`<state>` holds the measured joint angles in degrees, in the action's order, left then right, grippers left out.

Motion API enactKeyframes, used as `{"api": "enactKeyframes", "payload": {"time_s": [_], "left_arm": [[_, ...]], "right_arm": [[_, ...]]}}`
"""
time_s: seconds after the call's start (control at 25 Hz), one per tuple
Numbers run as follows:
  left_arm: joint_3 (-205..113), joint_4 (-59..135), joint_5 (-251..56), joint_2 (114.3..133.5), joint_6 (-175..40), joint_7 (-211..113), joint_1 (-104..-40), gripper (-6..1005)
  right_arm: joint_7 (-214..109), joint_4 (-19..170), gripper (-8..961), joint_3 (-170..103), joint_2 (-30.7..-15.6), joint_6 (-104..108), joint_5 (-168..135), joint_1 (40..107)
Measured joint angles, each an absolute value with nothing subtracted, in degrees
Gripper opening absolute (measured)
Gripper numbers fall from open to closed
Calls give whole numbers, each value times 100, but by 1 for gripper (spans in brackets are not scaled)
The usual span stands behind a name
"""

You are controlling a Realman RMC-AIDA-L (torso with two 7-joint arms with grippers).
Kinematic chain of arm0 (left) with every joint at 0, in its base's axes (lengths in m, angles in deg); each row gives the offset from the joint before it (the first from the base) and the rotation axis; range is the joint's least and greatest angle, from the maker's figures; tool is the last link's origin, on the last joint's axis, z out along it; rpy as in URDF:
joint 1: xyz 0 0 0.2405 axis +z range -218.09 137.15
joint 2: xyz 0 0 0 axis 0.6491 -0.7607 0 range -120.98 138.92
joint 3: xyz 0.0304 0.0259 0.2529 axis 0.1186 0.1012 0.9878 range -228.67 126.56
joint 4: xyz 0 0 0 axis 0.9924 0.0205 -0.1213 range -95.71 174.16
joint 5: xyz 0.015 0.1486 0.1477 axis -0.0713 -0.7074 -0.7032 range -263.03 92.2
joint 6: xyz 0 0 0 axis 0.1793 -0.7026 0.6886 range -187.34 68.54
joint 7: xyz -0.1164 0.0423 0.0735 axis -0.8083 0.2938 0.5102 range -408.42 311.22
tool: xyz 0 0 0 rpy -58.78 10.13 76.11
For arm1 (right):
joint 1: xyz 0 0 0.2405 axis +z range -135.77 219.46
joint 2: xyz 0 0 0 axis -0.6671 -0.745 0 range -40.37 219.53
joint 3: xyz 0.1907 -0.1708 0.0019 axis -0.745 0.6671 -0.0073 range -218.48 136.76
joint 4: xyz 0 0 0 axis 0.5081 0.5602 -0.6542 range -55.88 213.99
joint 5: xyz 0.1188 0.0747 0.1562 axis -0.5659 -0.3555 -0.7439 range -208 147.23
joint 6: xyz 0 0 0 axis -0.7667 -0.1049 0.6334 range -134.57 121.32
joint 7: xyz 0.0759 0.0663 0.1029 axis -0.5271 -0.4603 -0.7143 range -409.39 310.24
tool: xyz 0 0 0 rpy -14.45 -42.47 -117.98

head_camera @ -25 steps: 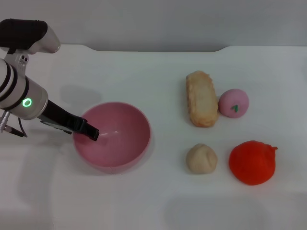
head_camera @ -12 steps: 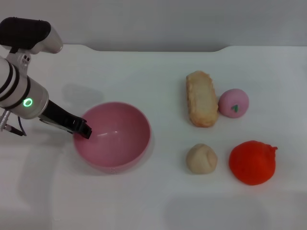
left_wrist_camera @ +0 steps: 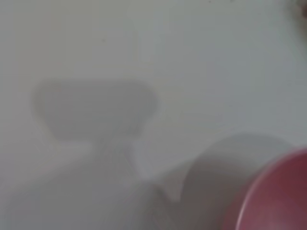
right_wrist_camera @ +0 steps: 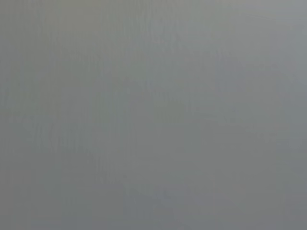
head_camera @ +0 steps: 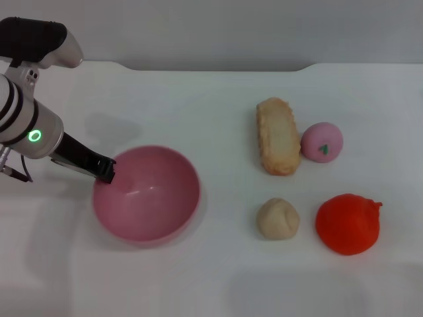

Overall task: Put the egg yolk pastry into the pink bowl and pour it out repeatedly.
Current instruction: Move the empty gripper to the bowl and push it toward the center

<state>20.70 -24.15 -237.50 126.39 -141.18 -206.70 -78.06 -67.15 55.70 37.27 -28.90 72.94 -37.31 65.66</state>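
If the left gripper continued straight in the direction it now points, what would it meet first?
The left gripper points toward the robot's right and slightly nearer, and its tip is already at the rim of the pink bowl. It would likely meet the bowl's wall or inside first, though its height over the rim is unclear.

left gripper (head_camera: 106, 173) drawn back leftward at the rim, pink bowl (head_camera: 147, 195) shifted left with it

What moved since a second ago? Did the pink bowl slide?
Yes. The pink bowl slid toward the robot's left and a little nearer to it, with the left pincer at its rim drawing back the same way. The bowl is empty. The egg yolk pastry, bread, pink ball and red-orange item stayed put.
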Motion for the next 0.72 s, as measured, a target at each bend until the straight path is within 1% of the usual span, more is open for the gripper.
{"api": "enactKeyframes", "payload": {"time_s": [0.2, 0.36, 0.44, 0.48, 0.52, 0.6, 0.64, 0.72], "left_arm": [[2073, -2415, -23827, 12638, -14123, -20654, -7819, 85], [2120, -2400, -23851, 12639, -14181, -20607, -7846, 46], [2094, -2422, -23858, 12640, -14206, -20601, -7861, 45], [2061, -2476, -23860, 12640, -14203, -20600, -7864, 44], [2015, -2566, -23861, 12639, -14183, -20600, -7862, 44], [1884, -2765, -23848, 12641, -14138, -20589, -7855, 43], [1803, -2817, -23847, 12641, -14129, -20574, -7872, 42], [1596, -2876, -23856, 12632, -14116, -20494, -7984, 42]], "right_arm": [[-6727, 5558, 724, 3700, -2890, 7298, -3731, 6561], [-6806, 5420, 725, 3669, -2884, 7279, -3722, 6530], [-7063, 5298, 724, 3672, -2836, 7242, -3628, 6500], [-7340, 5222, 724, 3664, -2782, 7223, -3510, 6480], [-7705, 5121, 724, 3650, -2683, 7193, -3334, 6460], [-8736, 4871, 724, 3633, -2377, 7086, -2810, 6440], [-9402, 4719, 724, 3627, -2174, 7025, -2401, 6447], [-10942, 4295, 724, 3465, -1684, 7000, -1331, 6552]]}}
